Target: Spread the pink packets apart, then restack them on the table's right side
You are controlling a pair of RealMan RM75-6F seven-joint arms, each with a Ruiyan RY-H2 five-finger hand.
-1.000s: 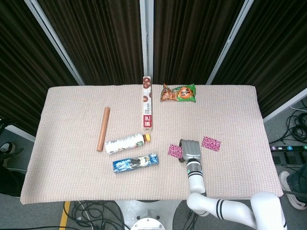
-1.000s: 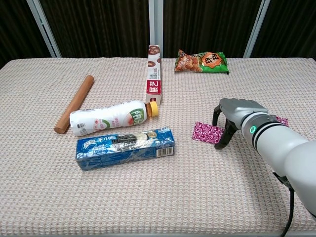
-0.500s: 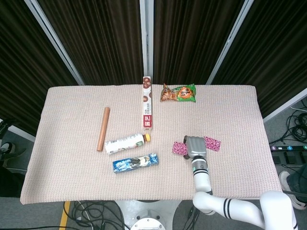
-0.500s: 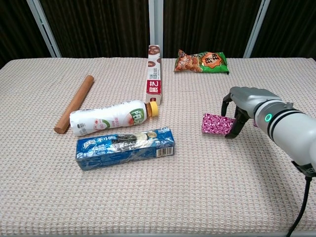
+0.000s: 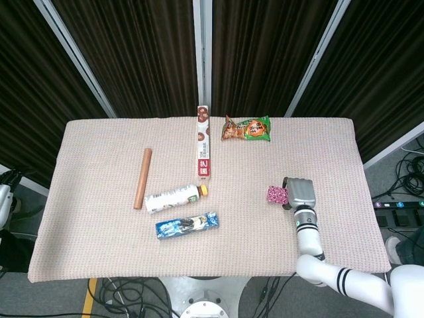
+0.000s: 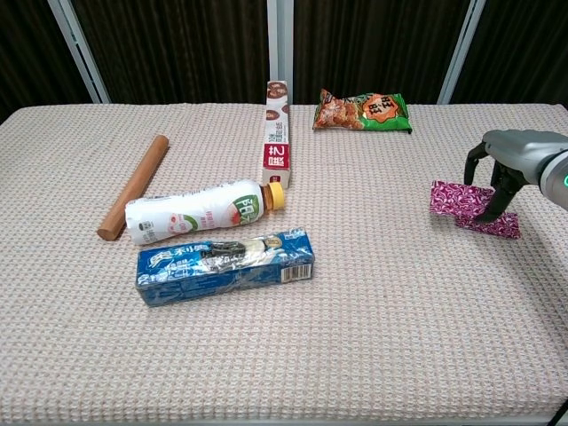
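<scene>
My right hand is over the table's right side, its fingers curled down around a pink patterned packet. That packet overlaps a second pink packet lying flat on the cloth just below the fingertips. In the head view the right hand covers most of both, and only the held packet's left end shows. Whether the held packet touches the lower one I cannot tell. My left hand shows only at the far left edge of the head view, beside the table.
On the woven table cloth lie a wooden rod, a white bottle, a blue biscuit pack, a long red-white box and a green snack bag. The right table edge is close to the hand.
My right hand has carried the pink packet from the table's middle to the right, onto the spot where the second pink packet lies. The other objects stayed put.
</scene>
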